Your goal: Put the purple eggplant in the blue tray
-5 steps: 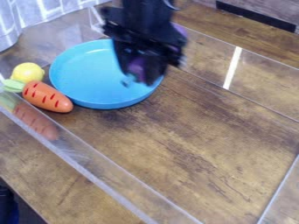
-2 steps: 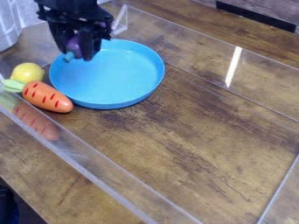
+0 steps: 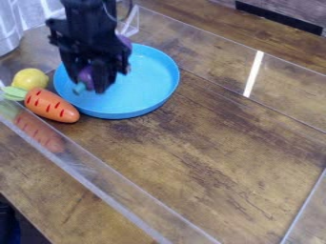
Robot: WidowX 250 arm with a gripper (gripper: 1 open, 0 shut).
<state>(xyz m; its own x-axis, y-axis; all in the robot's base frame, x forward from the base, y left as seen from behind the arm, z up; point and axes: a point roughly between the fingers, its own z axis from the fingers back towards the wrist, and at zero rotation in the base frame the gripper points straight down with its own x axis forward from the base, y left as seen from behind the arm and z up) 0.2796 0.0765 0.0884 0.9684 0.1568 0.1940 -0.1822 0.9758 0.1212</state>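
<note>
The tool (image 3: 90, 76), clamped on the purple eggplant (image 3: 84, 72), hangs over the left part of the blue tray (image 3: 151, 78), tray floor directly beneath.

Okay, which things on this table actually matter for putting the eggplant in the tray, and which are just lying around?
Part of the job:
- glossy purple toy eggplant, held in the black gripper
- round bright-blue plastic tray

Just lying about:
- orange striped toy carrot
- small round yellow toy

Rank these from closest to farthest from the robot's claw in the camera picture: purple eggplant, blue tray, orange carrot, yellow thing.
From the gripper:
1. Purple eggplant, between its fingers.
2. Blue tray, right beneath it.
3. and 4. Orange carrot and yellow thing, both lower left; too close to call.
</note>
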